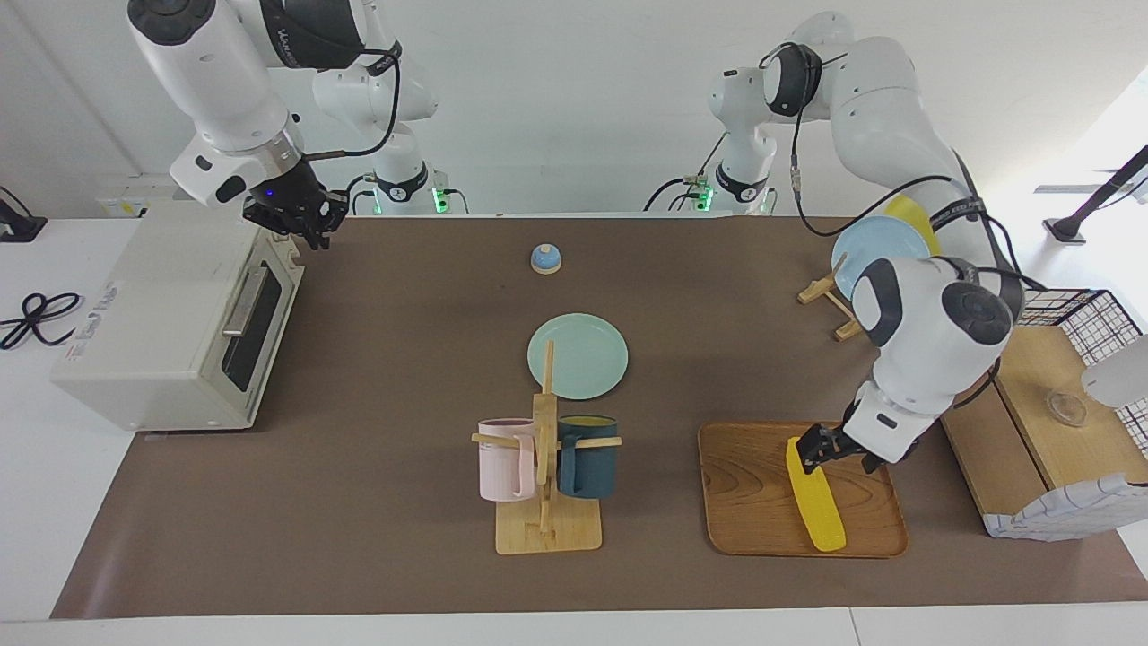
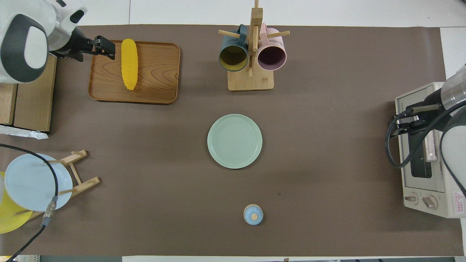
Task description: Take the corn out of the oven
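The yellow corn [image 1: 814, 495] lies flat on a wooden tray [image 1: 762, 502] toward the left arm's end of the table; it also shows in the overhead view [image 2: 129, 62]. My left gripper [image 1: 839, 456] is open and empty, well above the tray beside one end of the corn, also seen from overhead [image 2: 107, 47]. The off-white oven [image 1: 170, 323] stands at the right arm's end of the table with its dark glass door [image 1: 256, 327] shut. My right gripper [image 1: 296, 217] hangs by the middle of the oven's front top edge, holding nothing visible.
A mug rack [image 1: 547, 529] holds a pink mug [image 1: 504, 459] and a dark blue mug [image 1: 588, 456]. A green plate [image 1: 578, 356] lies mid-table, with a small blue bell [image 1: 545, 258] nearer the robots. A plate stand [image 1: 883, 256] and a wooden box [image 1: 1040, 422] are at the left arm's end.
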Robot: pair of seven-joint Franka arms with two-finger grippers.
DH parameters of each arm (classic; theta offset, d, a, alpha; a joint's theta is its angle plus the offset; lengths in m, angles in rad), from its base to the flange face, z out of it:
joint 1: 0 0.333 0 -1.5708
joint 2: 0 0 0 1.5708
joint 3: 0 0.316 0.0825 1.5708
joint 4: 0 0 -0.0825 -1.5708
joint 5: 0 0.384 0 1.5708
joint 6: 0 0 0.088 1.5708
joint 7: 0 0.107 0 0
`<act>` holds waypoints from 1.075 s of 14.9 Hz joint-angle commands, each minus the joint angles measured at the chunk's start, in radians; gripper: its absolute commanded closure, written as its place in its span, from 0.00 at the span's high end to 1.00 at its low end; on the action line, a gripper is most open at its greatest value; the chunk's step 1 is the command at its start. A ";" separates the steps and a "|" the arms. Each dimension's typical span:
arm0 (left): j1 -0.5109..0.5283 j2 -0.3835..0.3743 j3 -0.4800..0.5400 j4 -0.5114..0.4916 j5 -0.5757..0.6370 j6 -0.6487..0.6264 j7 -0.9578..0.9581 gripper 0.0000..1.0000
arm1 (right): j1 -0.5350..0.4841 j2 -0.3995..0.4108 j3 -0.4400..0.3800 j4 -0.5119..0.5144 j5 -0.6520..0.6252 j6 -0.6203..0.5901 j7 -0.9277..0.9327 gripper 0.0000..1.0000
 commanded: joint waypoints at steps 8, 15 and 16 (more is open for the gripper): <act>-0.001 -0.383 0.009 -0.140 0.026 -0.419 -0.038 1.00 | 0.048 0.003 -0.060 0.006 0.015 -0.012 0.007 1.00; 0.024 -0.571 0.000 -0.383 0.033 -0.381 -0.066 1.00 | 0.028 -0.003 -0.057 0.004 0.017 -0.020 0.007 1.00; 0.036 -0.568 -0.006 -0.383 0.031 -0.352 -0.064 1.00 | 0.029 -0.006 -0.057 0.004 0.017 -0.020 0.008 1.00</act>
